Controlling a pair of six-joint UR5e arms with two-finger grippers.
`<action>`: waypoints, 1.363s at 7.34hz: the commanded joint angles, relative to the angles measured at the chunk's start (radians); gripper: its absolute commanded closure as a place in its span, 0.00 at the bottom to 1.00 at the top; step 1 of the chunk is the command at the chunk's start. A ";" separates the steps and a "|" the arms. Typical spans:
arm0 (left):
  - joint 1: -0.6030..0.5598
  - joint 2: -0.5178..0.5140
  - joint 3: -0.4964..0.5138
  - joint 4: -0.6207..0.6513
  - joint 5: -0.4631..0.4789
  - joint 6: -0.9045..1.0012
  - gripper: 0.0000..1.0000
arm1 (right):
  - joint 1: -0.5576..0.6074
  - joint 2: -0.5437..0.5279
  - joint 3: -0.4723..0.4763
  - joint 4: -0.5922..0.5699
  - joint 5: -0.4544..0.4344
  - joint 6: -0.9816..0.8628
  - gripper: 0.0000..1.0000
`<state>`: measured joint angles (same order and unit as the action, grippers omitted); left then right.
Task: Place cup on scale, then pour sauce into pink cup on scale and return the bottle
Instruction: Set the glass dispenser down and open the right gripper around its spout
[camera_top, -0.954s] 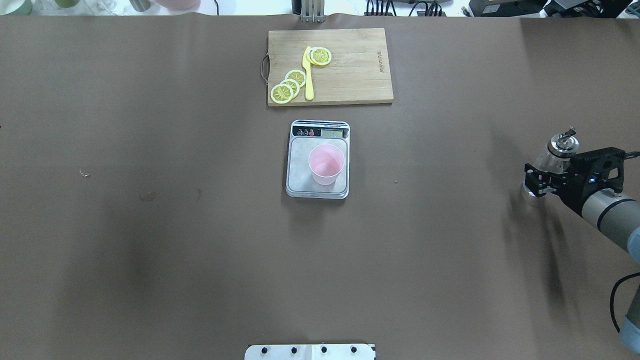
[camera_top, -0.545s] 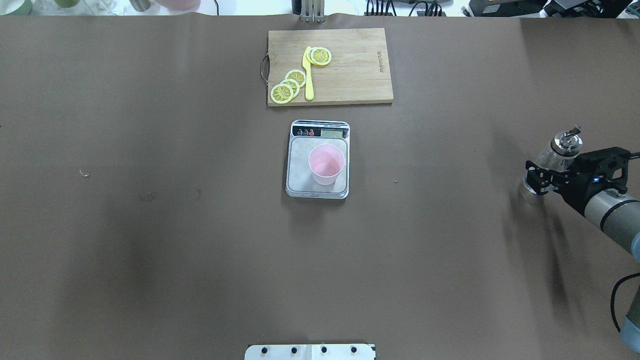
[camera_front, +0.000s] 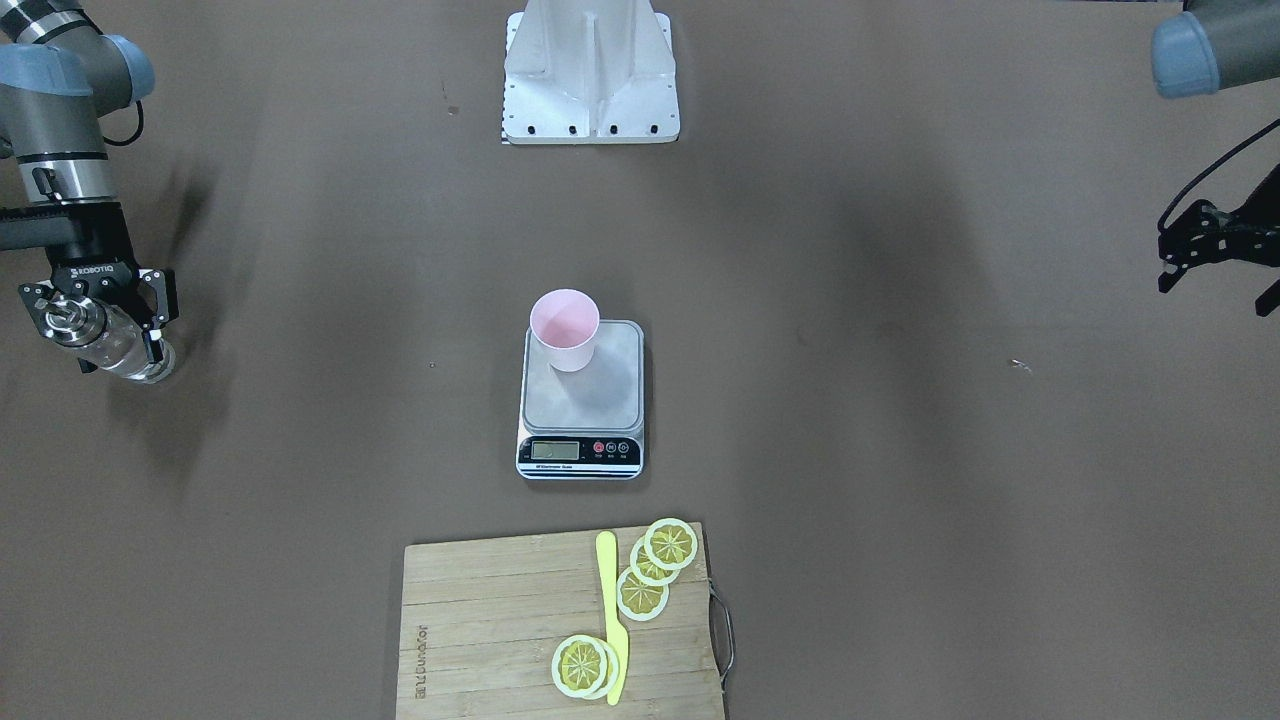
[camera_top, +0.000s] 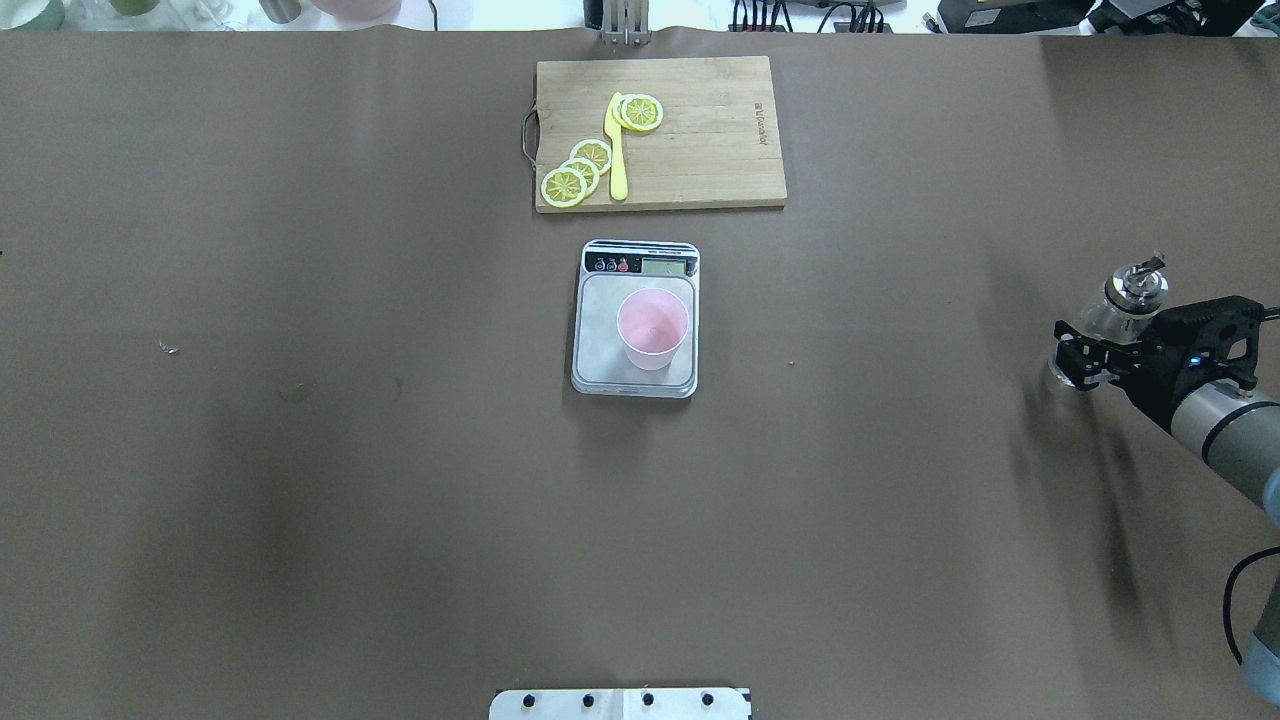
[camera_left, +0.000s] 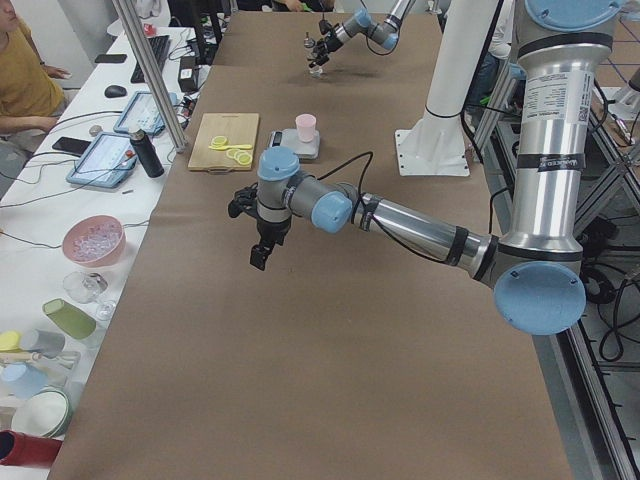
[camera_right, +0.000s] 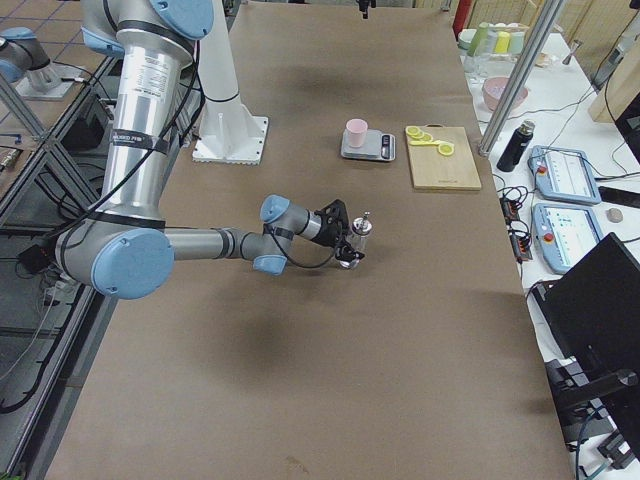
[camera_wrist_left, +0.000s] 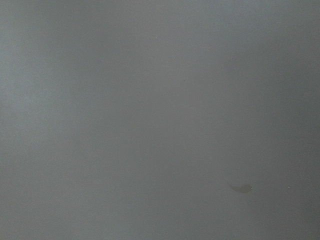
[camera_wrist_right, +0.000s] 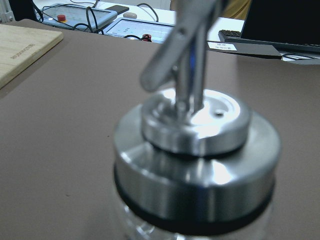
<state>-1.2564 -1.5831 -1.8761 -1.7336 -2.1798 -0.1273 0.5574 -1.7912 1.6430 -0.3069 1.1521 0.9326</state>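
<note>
- White metal robot base plate (camera_top: 620, 703), at the near edge of the brown paper-covered table (camera_top: 300, 450).
- Left gripper (camera_front: 1213, 262): hangs over bare table. It is dark and cut off by the frame edge, but the jaws stand wide open.
- Right gripper (camera_top: 1085, 362): at the far right, clamped on the slim clear glass bottle with silver pourer spout (camera_top: 1105, 318) (upright in the right side view).
- Flat grey steel digital scale (camera_top: 600, 300), mid-table, carrying the small pale pink plastic cup (camera_top: 652, 328), which stands upright on the platform.
- Wooden cutting board (camera_top: 720, 130) beyond the scale, with lemon slices (camera_top: 580, 170) and a yellow knife (camera_top: 617, 150).
</note>
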 joint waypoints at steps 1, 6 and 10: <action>0.000 0.000 0.000 0.000 0.000 0.000 0.03 | -0.002 0.000 -0.003 0.000 -0.002 -0.002 0.85; 0.000 0.000 0.000 0.000 0.000 0.000 0.03 | -0.001 0.000 0.000 0.000 0.003 -0.017 0.01; -0.002 0.000 0.000 0.000 0.000 0.000 0.03 | 0.002 -0.037 -0.005 0.072 0.029 -0.017 0.00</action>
<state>-1.2573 -1.5831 -1.8751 -1.7334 -2.1798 -0.1273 0.5590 -1.8075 1.6452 -0.2821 1.1646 0.9158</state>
